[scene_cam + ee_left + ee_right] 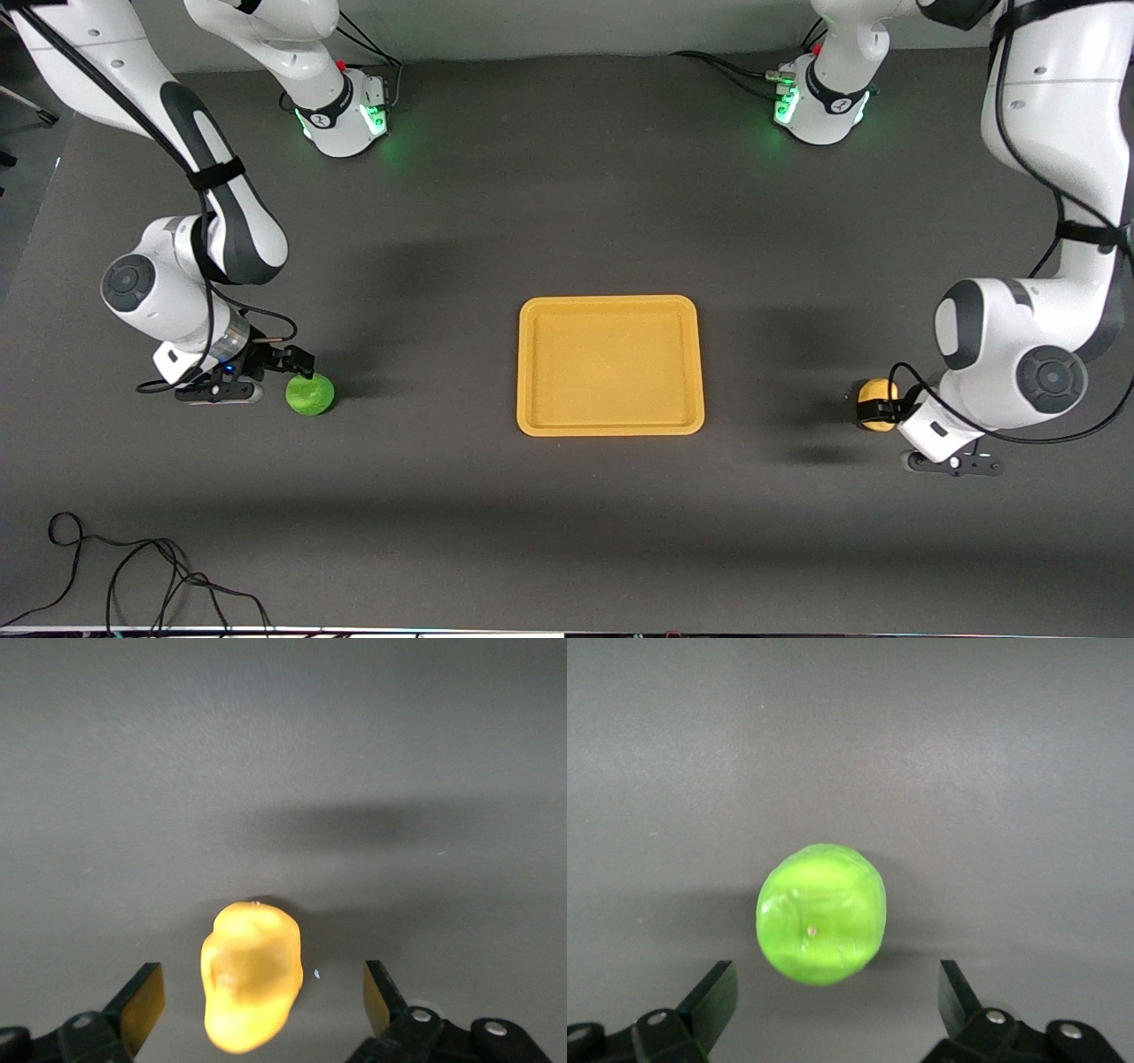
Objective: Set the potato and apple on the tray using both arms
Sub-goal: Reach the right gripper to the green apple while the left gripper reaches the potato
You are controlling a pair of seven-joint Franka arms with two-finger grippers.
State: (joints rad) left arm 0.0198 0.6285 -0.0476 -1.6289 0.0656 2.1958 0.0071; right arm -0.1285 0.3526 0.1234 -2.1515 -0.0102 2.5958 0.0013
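The green apple [310,394] lies on the dark table toward the right arm's end. My right gripper [292,370] is well above the table beside it and open; in the right wrist view the apple [821,912] lies just ahead of the gripper [834,992], untouched by its fingertips. The yellow-tan potato [875,391] lies toward the left arm's end. My left gripper [886,410] is well above it and open; in the left wrist view the potato [251,988] lies between the spread fingers [142,1005] of the gripper [263,992], with gaps on both sides. The orange-yellow tray [609,303] lies empty mid-table.
Both arms' bases [341,111] stand along the table edge farthest from the front camera. Loose black cables [133,576] lie at the table edge nearest the front camera, at the right arm's end. Bare table separates each fruit from the tray.
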